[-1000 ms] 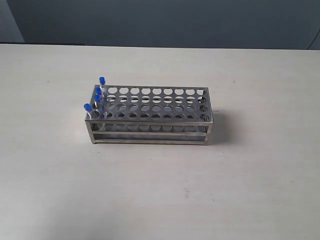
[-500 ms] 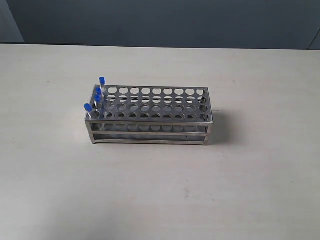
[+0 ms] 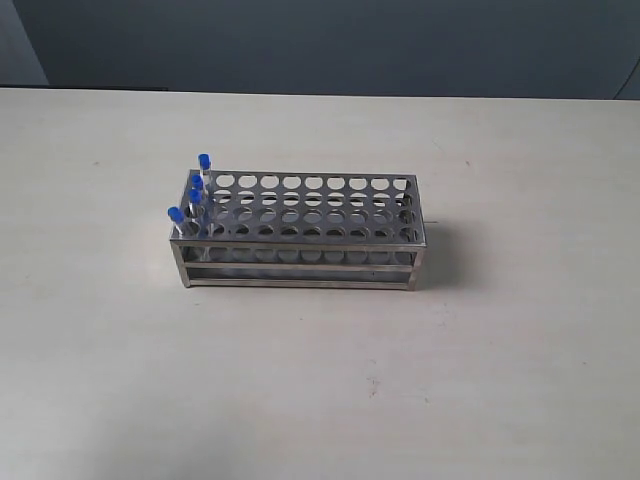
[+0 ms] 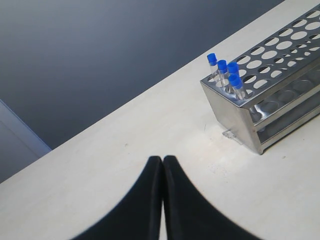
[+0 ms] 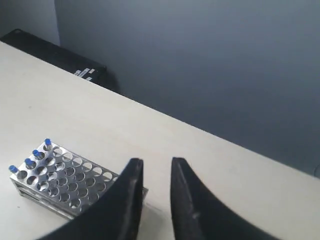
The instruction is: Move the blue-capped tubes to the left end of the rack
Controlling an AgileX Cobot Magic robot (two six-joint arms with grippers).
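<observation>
The silvery metal rack (image 3: 300,235) stands mid-table, long side facing the exterior camera. Several blue-capped tubes (image 3: 192,190) stand upright in the holes at its left end, one per row. The left wrist view shows the same tubes (image 4: 226,74) at the near end of the rack (image 4: 280,85); my left gripper (image 4: 162,161) is shut and empty, well short of the rack above bare table. In the right wrist view the tubes (image 5: 31,155) sit at the far end of the rack (image 5: 60,182); my right gripper (image 5: 156,162) is open, empty, high above the rack's other end.
The pale table (image 3: 320,390) spreads wide around the rack. A dark wall (image 3: 320,40) runs behind its far edge. A black flat object (image 5: 65,57) lies at the table's back edge in the right wrist view. Neither arm shows in the exterior view.
</observation>
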